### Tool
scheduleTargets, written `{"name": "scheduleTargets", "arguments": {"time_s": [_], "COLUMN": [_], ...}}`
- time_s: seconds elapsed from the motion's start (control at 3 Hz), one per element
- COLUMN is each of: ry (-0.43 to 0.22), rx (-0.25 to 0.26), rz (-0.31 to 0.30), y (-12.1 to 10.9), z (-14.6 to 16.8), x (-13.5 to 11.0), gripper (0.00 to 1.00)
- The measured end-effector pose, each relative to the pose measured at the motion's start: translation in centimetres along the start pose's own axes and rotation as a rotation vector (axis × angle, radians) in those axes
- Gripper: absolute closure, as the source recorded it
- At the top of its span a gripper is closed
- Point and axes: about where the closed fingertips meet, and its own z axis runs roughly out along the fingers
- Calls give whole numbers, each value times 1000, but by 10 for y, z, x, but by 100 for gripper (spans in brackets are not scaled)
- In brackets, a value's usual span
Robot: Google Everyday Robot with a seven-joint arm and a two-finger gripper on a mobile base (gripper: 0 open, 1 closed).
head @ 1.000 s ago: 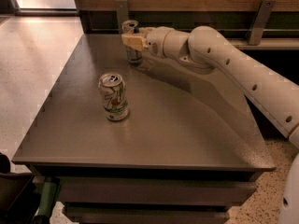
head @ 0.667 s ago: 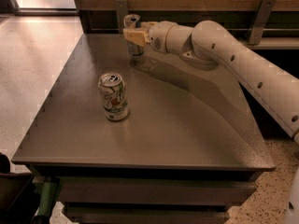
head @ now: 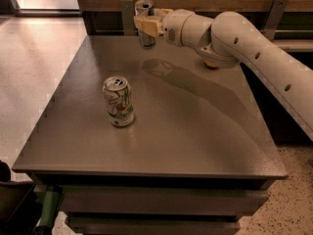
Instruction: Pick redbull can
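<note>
Camera view shows the slim, tall silver-and-blue metal redbull can [head: 145,7] at the far edge of the flat grey table [head: 186,131]. It is upright, with the tan two-finger gripper [head: 145,26] clamped round its middle. The silver top stands clear above the fingers [head: 140,22] and the lower body shows below them. A dark shadow lies on the tabletop apart from the can's base, so I judge that the can hangs just off the surface rather than standing on it.

Such a can is likely light, with thin, smooth walls. It slips easily and dents under a hard squeeze, so a firm but moderate hold across the mid-body, as here, suits it, with the can kept upright.

The wider white can with green markings [head: 119,102] stands upright left of the table's middle, well apart from the gripper and out of the way. The cream arm [head: 254,48] reaches in from the right above the table. Behind the held can is a dark wall with a metal bracket [head: 128,13] just beside it, the nearest thing to bump.
</note>
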Motion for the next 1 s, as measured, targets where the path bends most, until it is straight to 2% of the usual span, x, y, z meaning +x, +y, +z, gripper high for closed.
{"name": "scheduleTargets", "arguments": {"time_s": [0.67, 1.0], "ry": [-90, -93], "rx": [25, 25], "rz": [-75, -78], "y": [-2, -2], "z": [-23, -24], "x": [-48, -50], "gripper": [100, 100]}}
